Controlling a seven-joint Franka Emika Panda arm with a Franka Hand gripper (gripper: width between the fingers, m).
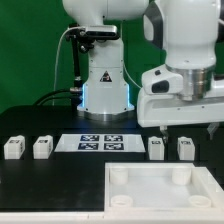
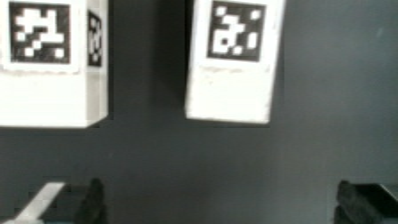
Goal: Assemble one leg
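Observation:
Four small white legs stand in a row on the black table: two at the exterior view's left [image 1: 13, 148] [image 1: 42, 147] and two at its right [image 1: 156, 148] [image 1: 185, 148]. My gripper [image 1: 187, 126] hovers just above the two right legs, open and empty. In the wrist view these two legs [image 2: 50, 65] [image 2: 235, 60] show their black-and-white tags. They lie apart from my gripper [image 2: 217, 205], whose dark fingertips [image 2: 71, 205] stand wide apart with only bare table between them.
The marker board [image 1: 100, 142] lies between the two pairs of legs. A large flat white panel [image 1: 150, 195] with round corner sockets lies at the front right. The robot base [image 1: 105, 90] stands at the back middle.

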